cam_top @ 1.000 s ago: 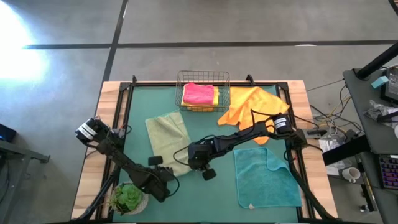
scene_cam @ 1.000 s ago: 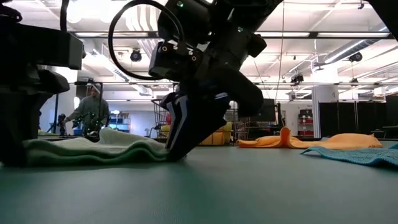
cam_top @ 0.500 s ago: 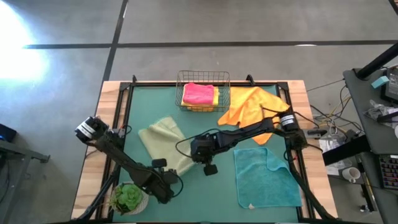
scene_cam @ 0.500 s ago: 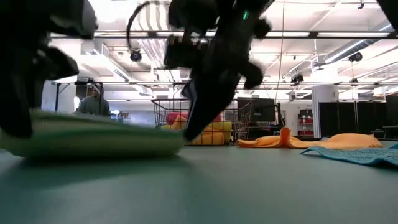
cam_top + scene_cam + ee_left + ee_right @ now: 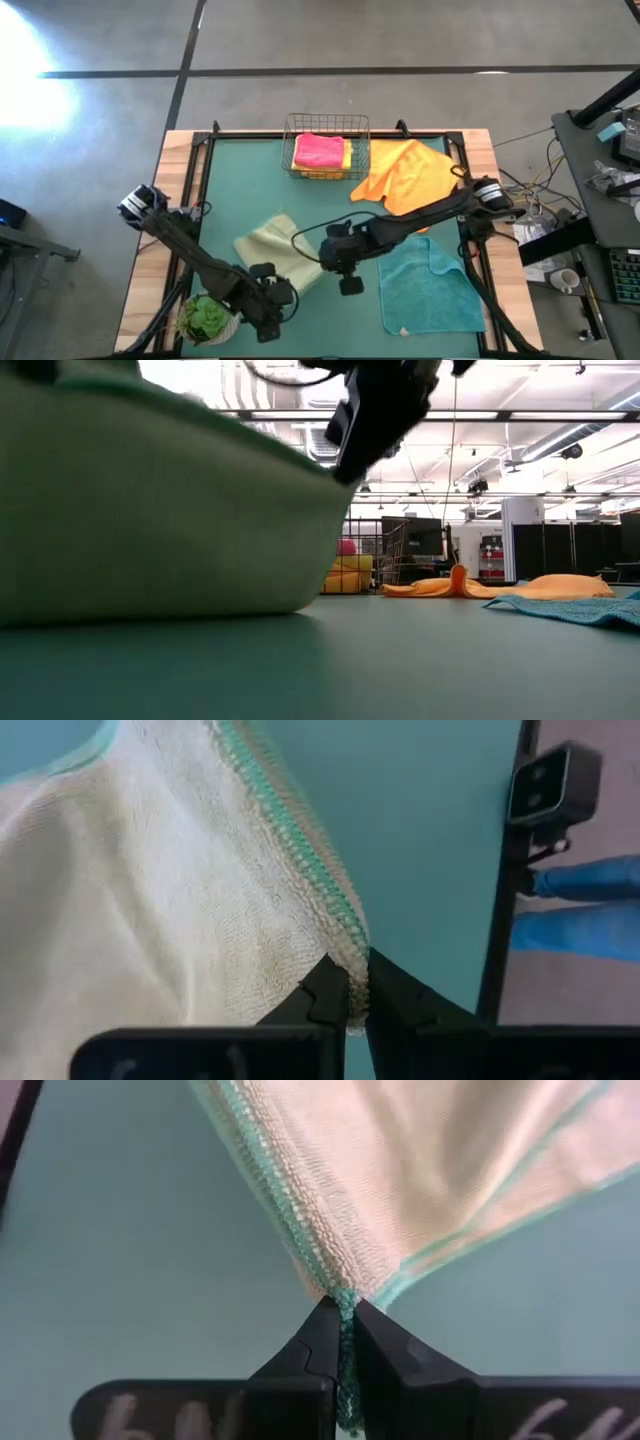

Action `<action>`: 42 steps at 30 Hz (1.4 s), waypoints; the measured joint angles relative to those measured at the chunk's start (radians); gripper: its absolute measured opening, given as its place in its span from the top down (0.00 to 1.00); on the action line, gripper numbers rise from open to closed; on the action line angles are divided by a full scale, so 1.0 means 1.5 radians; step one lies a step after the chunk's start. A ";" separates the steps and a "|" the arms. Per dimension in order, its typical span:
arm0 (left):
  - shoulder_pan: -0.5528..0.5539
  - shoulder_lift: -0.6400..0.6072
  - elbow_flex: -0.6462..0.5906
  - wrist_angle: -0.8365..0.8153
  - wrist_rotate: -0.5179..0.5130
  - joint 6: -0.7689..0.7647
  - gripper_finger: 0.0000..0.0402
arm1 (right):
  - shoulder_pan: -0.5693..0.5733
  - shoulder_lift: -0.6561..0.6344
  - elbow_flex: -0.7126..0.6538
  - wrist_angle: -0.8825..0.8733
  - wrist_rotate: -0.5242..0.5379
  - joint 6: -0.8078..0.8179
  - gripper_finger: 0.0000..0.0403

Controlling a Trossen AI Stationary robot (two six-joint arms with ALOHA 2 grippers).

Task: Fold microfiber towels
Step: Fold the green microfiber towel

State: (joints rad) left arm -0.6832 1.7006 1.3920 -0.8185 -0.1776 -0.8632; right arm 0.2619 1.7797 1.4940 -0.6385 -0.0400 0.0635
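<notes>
Both grippers are pinching corners of the pale sage towel and lifting it off the mat.

The left gripper (image 5: 348,1003) and the right gripper (image 5: 342,1342) are each clamping a stitched corner of the sage towel (image 5: 275,252) at the near middle of the green mat (image 5: 330,205). To fold it squarely, I'd say they should be travelling level and together, keeping the held edge taut.

Right pincer (image 5: 345,1342) clamped on pale sage towel (image 5: 420,1180) corner above green mat (image 5: 120,1260)
</notes>
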 joint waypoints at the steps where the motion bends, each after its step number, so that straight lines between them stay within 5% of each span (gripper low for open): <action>1: 0.001 0.000 0.013 -0.018 0.000 -0.009 0.98 | 0.000 -0.011 0.000 -0.003 0.006 -0.001 0.98; 14: 0.000 -0.001 0.080 -0.041 0.050 -0.137 0.98 | 0.040 -0.072 0.001 -0.014 0.011 0.087 0.98; 27: 0.021 -0.001 0.037 -0.292 0.039 -0.189 0.98 | -0.045 0.031 0.002 0.113 0.079 0.046 0.98; 42: 0.084 -0.001 -0.052 -0.316 0.048 -0.188 0.97 | -0.119 0.116 0.002 0.201 0.077 0.032 0.98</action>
State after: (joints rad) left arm -0.5567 1.6989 1.3138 -1.2929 -0.1062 -1.1450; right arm 0.0840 1.9531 1.4963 -0.3368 0.0761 0.1120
